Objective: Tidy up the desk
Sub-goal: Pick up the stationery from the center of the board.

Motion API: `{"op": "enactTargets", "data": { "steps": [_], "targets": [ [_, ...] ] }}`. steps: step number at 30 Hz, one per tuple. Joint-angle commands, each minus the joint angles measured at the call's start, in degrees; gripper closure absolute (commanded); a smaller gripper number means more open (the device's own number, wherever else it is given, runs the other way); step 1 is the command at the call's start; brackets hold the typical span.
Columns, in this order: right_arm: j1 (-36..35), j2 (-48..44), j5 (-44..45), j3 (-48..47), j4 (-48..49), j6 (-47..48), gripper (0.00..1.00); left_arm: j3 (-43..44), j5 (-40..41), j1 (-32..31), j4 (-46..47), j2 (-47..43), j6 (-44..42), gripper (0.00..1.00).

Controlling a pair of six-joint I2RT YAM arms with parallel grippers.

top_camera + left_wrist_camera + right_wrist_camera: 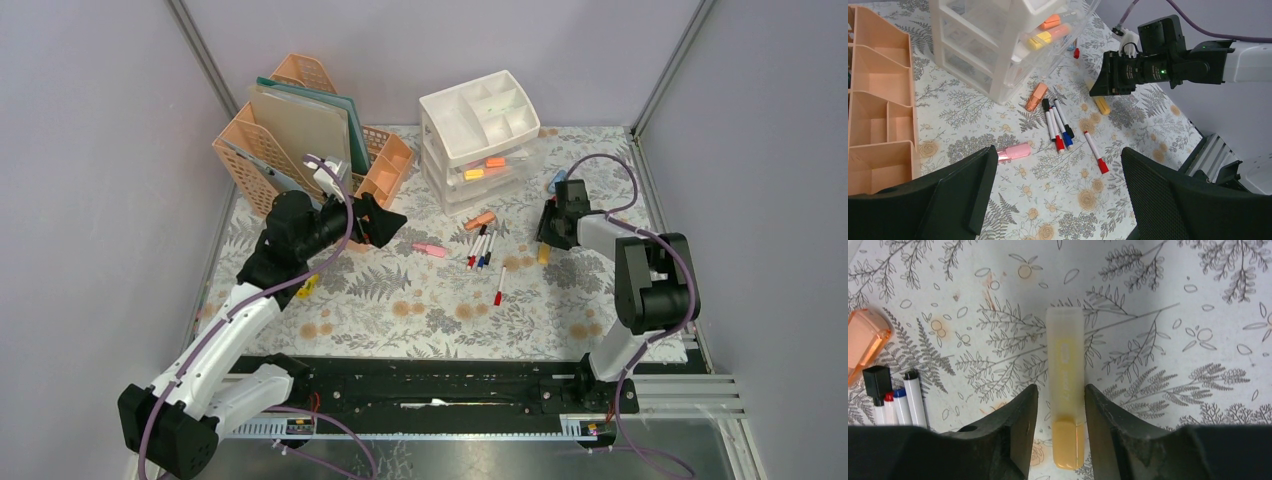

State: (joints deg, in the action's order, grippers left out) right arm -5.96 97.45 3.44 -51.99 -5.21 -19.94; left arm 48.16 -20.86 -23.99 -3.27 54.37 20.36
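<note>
The desk [420,300] is covered with a pale fern-and-flower cloth. A yellow highlighter [1064,355] lies flat on it, right of the pens [543,254]. My right gripper [1061,388] is lowered over the highlighter and straddles it. Its jaws stand slightly apart, with a sliver of cloth showing on the left side. My left gripper [1058,152] hovers wide open and holds nothing. It is above the cloth near the peach file rack [300,140], with a pink highlighter [1015,151] beside its left finger.
A white drawer unit [480,140] stands at the back with its drawers pulled out. In front of it lie an orange highlighter [483,220], a bunch of whiteboard markers [482,247] and a lone red-capped marker [499,285]. A black rail [430,385] runs along the near edge.
</note>
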Motion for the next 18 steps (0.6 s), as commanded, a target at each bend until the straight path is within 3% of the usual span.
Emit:
{"op": "enactTargets", "data": {
  "steps": [1,7,18],
  "targets": [
    [0.11,4.20,-1.61,-2.97,-4.97,1.36,0.54,-0.09,-0.60,0.26,2.48,-1.46,-0.32,0.01],
    [0.12,4.98,0.38,-4.61,-8.38,6.16,0.62,-0.14,-0.75,0.26,2.65,-1.73,-0.27,0.01],
    [0.06,7.63,3.25,-6.44,-14.36,17.63,0.51,-0.18,-0.93,0.31,2.82,-1.91,-0.14,0.01]
  ]
}}
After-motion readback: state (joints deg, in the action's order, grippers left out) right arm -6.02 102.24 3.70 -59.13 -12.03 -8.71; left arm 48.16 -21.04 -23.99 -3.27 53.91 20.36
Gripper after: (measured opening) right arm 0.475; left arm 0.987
